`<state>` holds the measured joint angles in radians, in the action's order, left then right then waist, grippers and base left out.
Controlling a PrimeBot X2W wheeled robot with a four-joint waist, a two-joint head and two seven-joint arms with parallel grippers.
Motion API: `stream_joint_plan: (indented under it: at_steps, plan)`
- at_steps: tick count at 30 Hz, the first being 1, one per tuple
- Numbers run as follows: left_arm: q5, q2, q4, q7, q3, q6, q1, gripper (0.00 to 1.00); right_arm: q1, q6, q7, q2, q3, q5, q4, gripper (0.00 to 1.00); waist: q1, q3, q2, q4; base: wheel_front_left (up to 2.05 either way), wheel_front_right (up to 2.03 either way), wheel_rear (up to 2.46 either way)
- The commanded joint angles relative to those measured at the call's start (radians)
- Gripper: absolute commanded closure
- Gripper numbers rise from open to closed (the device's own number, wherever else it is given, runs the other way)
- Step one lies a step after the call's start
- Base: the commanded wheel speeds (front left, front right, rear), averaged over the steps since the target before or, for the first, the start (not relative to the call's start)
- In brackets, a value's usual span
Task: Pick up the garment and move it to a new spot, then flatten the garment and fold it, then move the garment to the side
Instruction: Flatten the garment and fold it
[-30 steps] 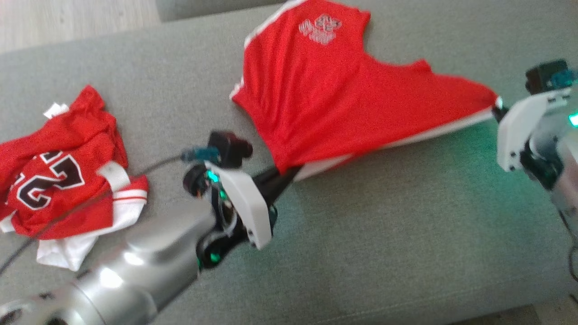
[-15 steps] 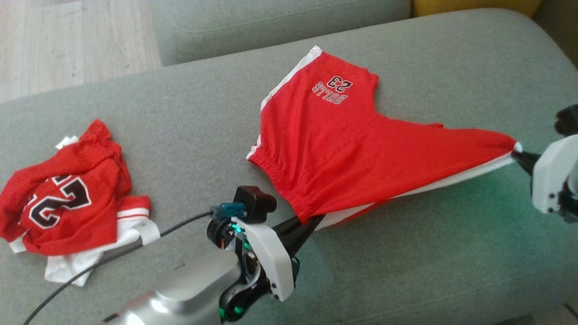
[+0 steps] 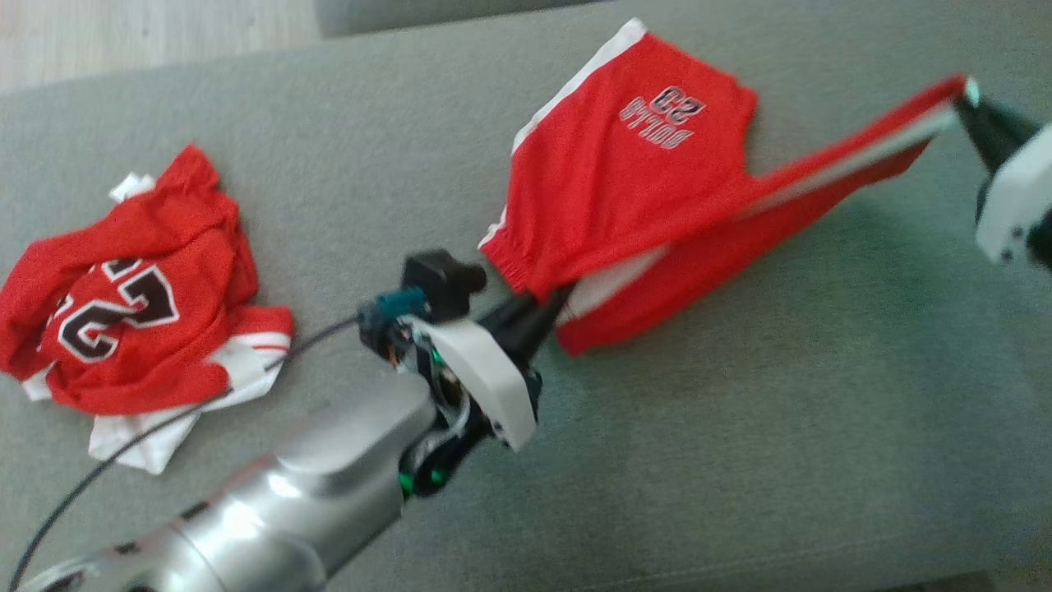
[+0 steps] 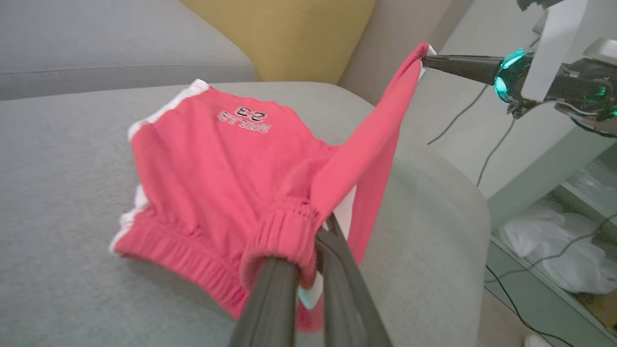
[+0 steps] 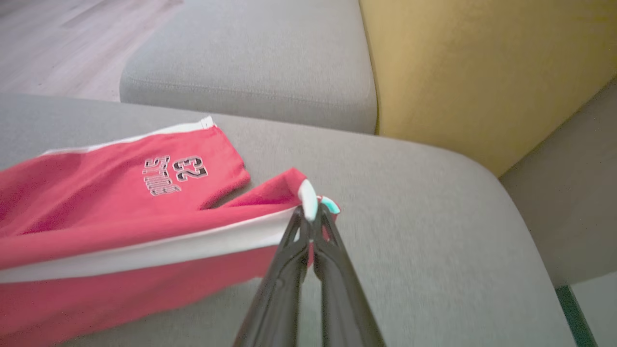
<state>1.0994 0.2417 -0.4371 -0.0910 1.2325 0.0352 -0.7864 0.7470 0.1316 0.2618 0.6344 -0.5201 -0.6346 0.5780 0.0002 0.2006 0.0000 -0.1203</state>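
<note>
Lifting one leg of the shorts for the fold

At the far left a crumpled jersey (image 3: 123,304) lies on the sofa (image 3: 740,460), apart from our work. Our left hand (image 3: 552,302) pinches the elastic waistband corner of the red shorts (image 3: 625,173), low by the cushion. Half a second ago the unprinted leg lay stretched nearly flat. Now it hangs in the air as a taut band, raised by our right hand (image 3: 963,100), which is clamped on its hem corner. The printed leg rests flat. We judge the flattening done and the fold beginning.
</note>
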Motion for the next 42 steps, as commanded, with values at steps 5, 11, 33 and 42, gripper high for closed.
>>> stream_joint_plan:
  at_steps: [5,11,33,42]
  plan:
    - [0.001,0.0,-0.014,-0.022,-0.073,0.004,-0.108,1.0,0.131,-0.001,-0.046,-0.055,0.032,0.095,0.05,1.0,-0.0002,0.087,0.0,0.062,0.0,0.0,0.0]
    - [-0.006,-0.012,-0.053,-0.021,-0.099,0.012,-0.189,1.0,0.268,-0.001,-0.09,-0.122,0.012,0.179,0.154,1.0,-0.0002,0.166,0.0,0.109,0.0,0.0,0.0]
    - [-0.041,-0.095,-0.14,-0.048,-0.09,0.042,-0.293,1.0,0.532,-0.001,-0.212,-0.207,-0.08,0.22,0.51,1.0,-0.0002,0.312,0.0,0.235,0.0,0.0,0.0]
    - [-0.041,-0.111,-0.193,-0.07,-0.088,0.038,-0.289,0.0,0.568,-0.001,-0.257,-0.227,-0.099,0.201,0.595,0.0,-0.0002,0.298,0.0,0.237,0.0,0.0,0.0]
